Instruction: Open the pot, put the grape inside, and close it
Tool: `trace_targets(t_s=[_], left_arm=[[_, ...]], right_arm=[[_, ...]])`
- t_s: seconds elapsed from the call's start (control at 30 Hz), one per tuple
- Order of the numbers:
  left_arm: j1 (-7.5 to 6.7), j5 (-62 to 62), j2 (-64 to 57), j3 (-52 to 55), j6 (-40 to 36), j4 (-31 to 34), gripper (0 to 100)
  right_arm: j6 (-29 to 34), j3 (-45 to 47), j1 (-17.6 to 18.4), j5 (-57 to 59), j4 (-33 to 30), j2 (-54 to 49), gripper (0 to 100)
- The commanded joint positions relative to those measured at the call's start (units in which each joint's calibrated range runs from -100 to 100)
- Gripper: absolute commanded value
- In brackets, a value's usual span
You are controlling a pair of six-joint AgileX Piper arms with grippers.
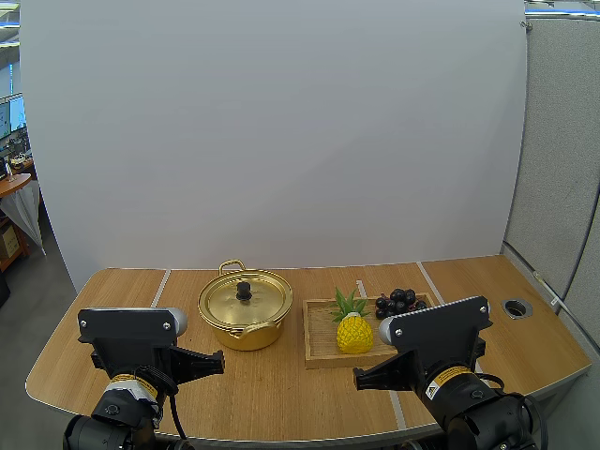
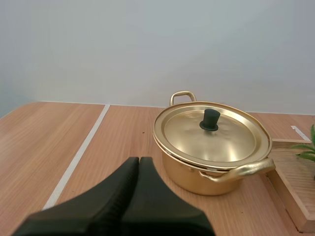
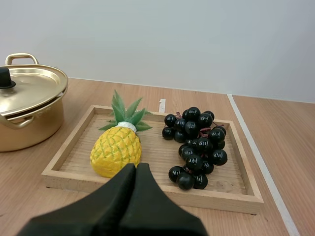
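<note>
Left gripper (image 2: pixel 139 160): fingers are lying pressed together on nothing, near side of the pot (image 1: pixel 245 309).
Right gripper (image 3: pixel 136 166): is pinching nothing, hanging by the tray (image 1: pixel 321 343) near edge.
Pot: is sitting left of the tray, lid (image 1: pixel 246 298) resting on.
Grapes (image 1: pixel 398 302): are lying in the tray's far right, beside the pineapple (image 1: pixel 353 333).

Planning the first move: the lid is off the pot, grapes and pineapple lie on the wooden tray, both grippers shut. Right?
Not quite. The lid is on the pot, as the left wrist view shows. The rest holds: grapes and pineapple lie on the wooden tray, and the left gripper and right gripper are both shut.
</note>
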Motion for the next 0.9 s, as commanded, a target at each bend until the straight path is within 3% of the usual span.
trace_targets(t_s=[0.0,0.87], left_arm=[[0.11,-1.39,-0.3,0.1,-0.32,0.24,1],[0.11,-0.8,-0.3,0.1,-0.32,0.24,1]], right_arm=[[0.0,0.0,-2.46,-0.15,-0.67,-0.24,0],[0.0,0.0,-2.44,-0.15,0.57,-0.24,0]])
